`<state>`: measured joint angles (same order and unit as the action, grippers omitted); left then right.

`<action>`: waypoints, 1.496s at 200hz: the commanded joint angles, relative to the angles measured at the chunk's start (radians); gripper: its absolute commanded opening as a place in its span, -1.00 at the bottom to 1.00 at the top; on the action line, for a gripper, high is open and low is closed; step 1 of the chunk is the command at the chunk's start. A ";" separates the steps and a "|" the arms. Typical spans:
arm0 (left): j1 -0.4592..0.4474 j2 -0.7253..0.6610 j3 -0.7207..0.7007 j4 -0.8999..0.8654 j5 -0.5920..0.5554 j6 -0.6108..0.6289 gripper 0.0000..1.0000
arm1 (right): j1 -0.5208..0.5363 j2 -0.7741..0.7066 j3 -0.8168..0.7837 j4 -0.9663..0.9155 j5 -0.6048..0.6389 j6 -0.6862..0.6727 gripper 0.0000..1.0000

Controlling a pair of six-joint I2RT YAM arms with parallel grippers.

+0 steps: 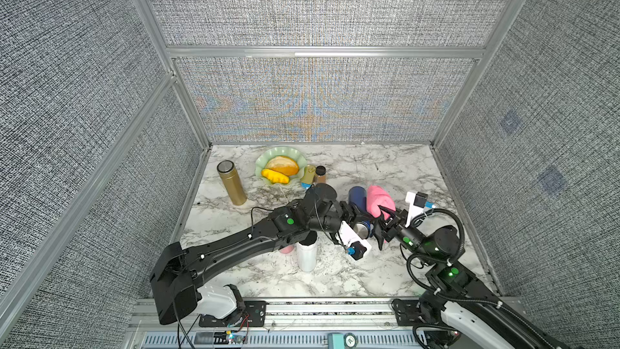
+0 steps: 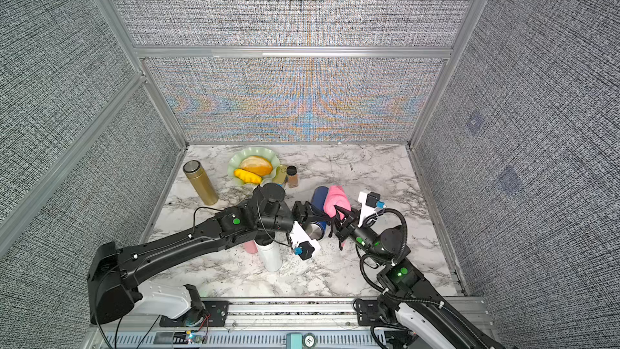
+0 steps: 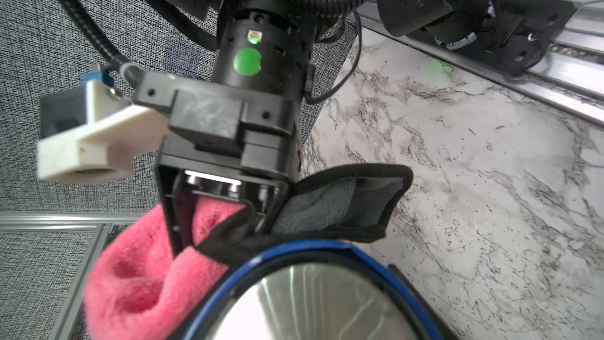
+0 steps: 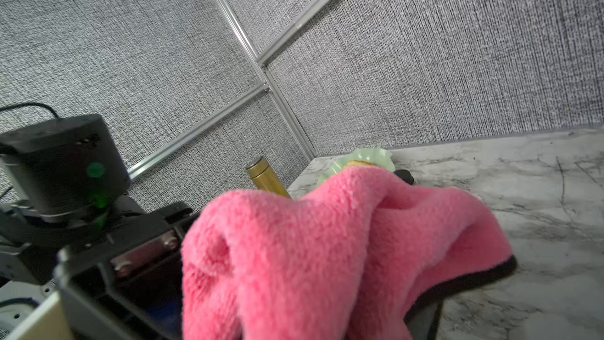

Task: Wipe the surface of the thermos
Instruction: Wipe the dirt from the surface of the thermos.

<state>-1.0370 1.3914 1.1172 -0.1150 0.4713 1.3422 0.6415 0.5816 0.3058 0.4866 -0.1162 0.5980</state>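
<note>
The left gripper (image 1: 353, 213) is clamping the blue thermos (image 1: 356, 198), holding it tilted over the middle of the marble table (image 1: 385, 169) with its steel base pointing toward the robot. The right gripper (image 1: 385, 221) is pinching the pink cloth (image 1: 379, 199), which is lying against the thermos's side.

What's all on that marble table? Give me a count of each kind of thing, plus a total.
Flasks: 3 (gold flask, blue flask, white flask)
Small jars: 2 (yellow jar, brown jar)
Plates: 1 (green plate)
Food pieces on it: 2 (orange piece, yellow piece)
Cloths: 1 (pink cloth)
Half-hidden pink thing: 1
Total: 10
</note>
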 commanded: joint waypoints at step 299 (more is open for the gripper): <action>-0.002 0.055 0.106 -0.166 0.102 0.181 -1.00 | -0.046 0.129 -0.002 -0.009 0.070 -0.062 -1.00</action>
<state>-1.0367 1.4506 1.2098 -0.3496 0.5262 1.4788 0.5980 0.7307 0.2569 0.4561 -0.0151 0.5537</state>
